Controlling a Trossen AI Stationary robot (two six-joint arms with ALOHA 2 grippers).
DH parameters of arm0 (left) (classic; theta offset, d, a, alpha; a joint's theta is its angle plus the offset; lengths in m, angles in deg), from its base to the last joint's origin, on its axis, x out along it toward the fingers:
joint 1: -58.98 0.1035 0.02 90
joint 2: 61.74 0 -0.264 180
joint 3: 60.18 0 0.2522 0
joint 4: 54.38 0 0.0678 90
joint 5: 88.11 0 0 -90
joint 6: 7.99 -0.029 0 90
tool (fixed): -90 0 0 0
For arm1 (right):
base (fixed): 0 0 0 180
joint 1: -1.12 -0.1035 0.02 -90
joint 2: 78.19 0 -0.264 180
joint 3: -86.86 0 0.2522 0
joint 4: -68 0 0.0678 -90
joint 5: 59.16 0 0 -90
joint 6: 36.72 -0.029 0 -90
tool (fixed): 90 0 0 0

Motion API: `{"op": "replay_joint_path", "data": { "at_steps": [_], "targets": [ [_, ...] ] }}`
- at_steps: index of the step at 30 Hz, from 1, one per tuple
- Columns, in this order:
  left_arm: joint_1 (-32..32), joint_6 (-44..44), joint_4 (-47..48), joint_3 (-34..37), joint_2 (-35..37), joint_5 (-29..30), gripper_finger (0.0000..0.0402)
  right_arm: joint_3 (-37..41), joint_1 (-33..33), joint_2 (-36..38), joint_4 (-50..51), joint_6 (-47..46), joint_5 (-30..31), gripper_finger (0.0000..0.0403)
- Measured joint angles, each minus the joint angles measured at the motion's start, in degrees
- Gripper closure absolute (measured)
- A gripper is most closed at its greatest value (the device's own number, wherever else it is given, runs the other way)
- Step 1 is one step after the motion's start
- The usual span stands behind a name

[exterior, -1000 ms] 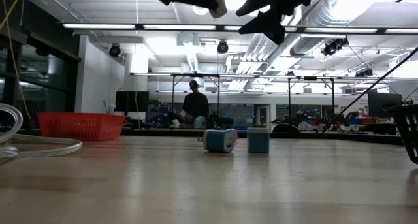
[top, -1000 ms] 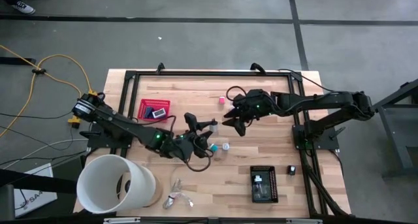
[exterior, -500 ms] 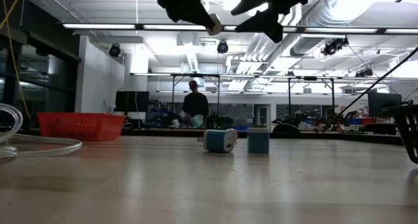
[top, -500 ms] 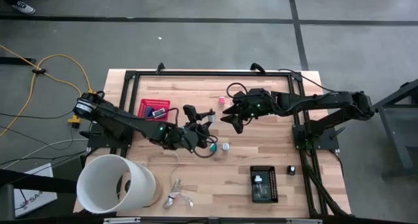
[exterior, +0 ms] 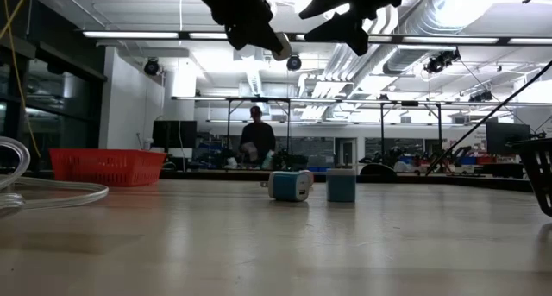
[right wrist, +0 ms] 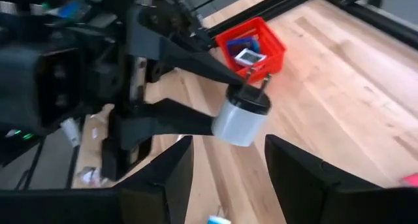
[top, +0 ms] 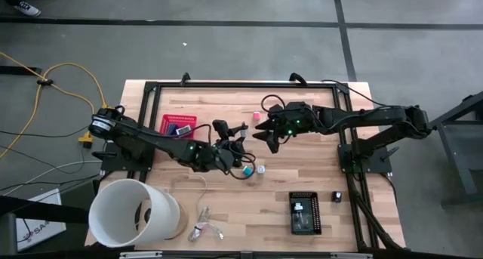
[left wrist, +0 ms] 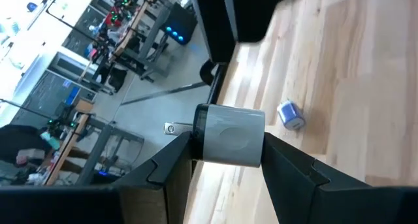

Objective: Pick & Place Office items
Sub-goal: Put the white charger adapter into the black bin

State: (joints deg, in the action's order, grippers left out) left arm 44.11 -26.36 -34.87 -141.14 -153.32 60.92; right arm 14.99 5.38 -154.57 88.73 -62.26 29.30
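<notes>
Left gripper [top: 240, 131] shifted up-table, gripping white plug [left wrist: 228, 135], prongs visible in both wrist views

White tub [top: 134, 212] beside wire loop [top: 205, 223].

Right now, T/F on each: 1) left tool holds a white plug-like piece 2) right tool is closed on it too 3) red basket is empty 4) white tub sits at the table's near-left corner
1) The left tool grips the white plug-like piece: true.
2) False: the right tool is open and holds nothing.
3) False: the red basket holds small items.
4) The white tub sits at the near-left corner: true.
</notes>
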Motion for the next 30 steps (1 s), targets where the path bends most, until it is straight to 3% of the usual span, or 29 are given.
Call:
{"op": "replay_joint_path", "data": {
  "at_steps": [7, 19, 30],
  "targets": [
    [0.0, -0.4, -0.4, 0.0, -0.5, 1.9, 0.0244, 0.0, 0.0, 0.0, 0.0, -0.3, 4.9, 0.0227],
    [0.0, -2.9, -3.3, 0.0, -0.5, 1.9, 0.0244, 0.0, 0.0, 0.0, 0.1, -0.2, 4.4, 0.0225],
    [0.0, -2.8, -3.7, 0.0, -0.4, 1.9, 0.0244, 0.0, 0.0, 0.0, 0.1, -0.7, 6.0, 0.0157]
  ]
}}
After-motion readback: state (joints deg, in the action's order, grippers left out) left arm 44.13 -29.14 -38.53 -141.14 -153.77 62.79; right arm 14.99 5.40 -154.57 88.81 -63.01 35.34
